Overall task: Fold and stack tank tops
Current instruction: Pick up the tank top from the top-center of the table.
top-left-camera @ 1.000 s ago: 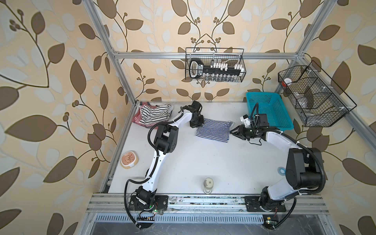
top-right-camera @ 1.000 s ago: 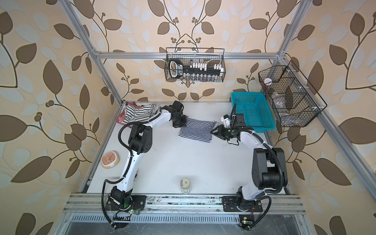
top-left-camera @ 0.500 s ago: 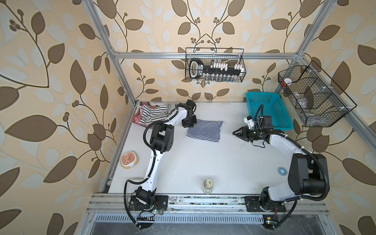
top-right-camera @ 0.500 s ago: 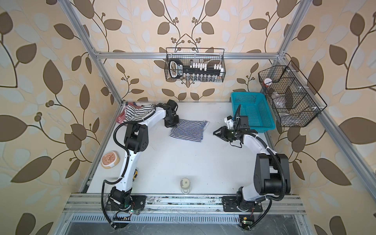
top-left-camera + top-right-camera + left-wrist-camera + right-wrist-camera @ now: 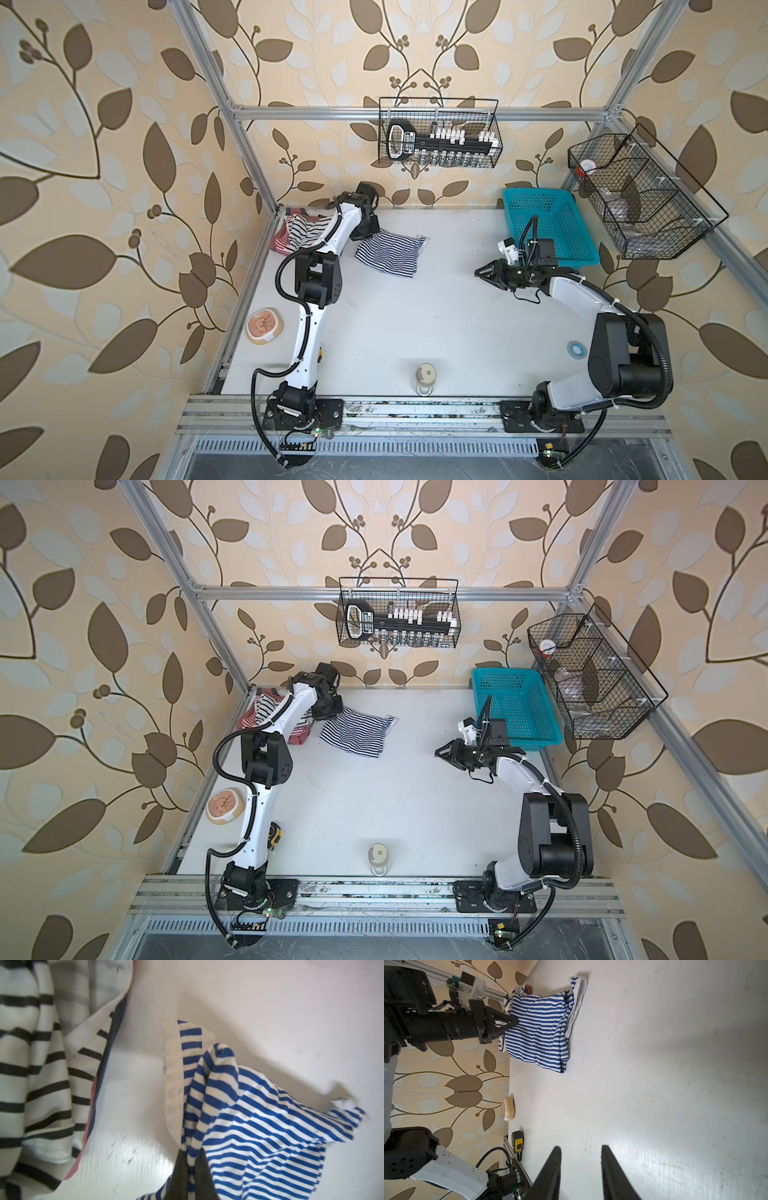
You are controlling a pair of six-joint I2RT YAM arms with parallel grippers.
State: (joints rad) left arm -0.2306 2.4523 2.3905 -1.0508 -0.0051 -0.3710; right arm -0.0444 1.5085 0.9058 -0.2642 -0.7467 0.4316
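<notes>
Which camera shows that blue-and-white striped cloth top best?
The right wrist view: the blue-and-white striped cloth top shows nearly whole, stripes clear. The left wrist view shows only a bunched close-up; in both top views it is small.

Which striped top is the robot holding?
The blue-and-white top, pinched by the left gripper; the black-striped top and red top lie piled in the corner.

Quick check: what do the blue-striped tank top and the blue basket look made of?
Blue-striped tank top: soft matte knit cloth, apparently; it creases and drapes limply. Blue basket: rigid moulded plastic, probably, smooth-looking; uniform perforated walls hold shape.
</notes>
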